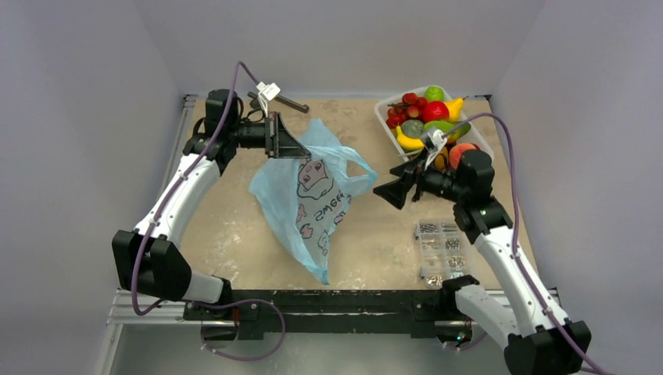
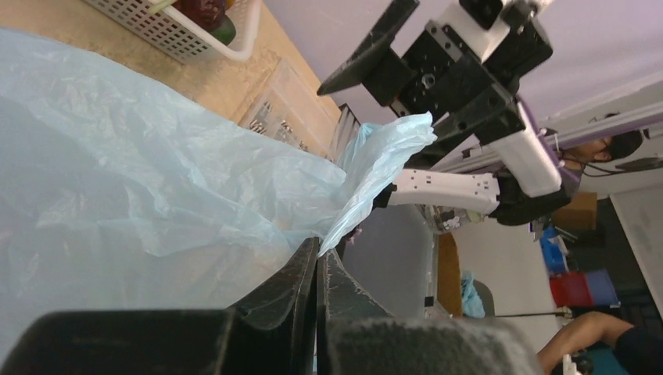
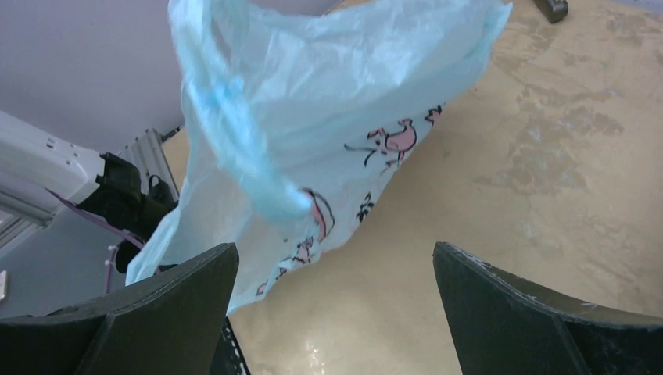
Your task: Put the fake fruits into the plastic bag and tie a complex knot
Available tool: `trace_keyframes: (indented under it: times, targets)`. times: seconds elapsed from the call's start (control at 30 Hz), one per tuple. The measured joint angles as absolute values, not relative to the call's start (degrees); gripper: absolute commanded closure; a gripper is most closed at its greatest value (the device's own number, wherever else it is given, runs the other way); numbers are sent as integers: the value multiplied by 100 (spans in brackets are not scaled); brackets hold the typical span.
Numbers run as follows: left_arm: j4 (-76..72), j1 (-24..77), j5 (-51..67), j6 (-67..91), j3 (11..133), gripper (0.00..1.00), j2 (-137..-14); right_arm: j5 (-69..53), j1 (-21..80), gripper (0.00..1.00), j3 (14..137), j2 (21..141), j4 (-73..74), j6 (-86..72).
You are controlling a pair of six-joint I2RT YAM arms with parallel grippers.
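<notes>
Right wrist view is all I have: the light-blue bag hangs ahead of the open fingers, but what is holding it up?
Observer: The left gripper is shut on the plastic bag, pinching its upper edge and holding that edge up.
Operator: Any fruit in the bag?
Observer: None that I can see. The fake fruits lie in the white basket at the far right corner.
Operator: Anything near this arm's base?
Observer: A clear box of screws sits just ahead of it.
</notes>
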State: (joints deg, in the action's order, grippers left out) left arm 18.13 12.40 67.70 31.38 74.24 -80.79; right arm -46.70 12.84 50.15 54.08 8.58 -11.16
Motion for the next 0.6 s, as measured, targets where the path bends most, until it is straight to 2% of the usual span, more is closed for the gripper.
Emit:
trace_keyframes:
  times: [0.13, 0.3, 0.53, 0.6]
  targets:
    - [1535, 1164, 6613, 3695, 7397, 100, -8110, -4346, 1323, 1, 4051, 4569, 242, -1352]
    - [1413, 1131, 6521, 4082, 7397, 100, -8158, -3715, 1896, 1, 3380, 4230, -755, -1339]
    - [1275, 1127, 6543, 4421, 7397, 100, -8239, -2860, 2880, 1, 3175, 5304, -2274, -1111]
    - [1267, 1127, 6567, 4464, 7397, 100, -8243, -2663, 2886, 7, 3175, 5655, -2604, -1041]
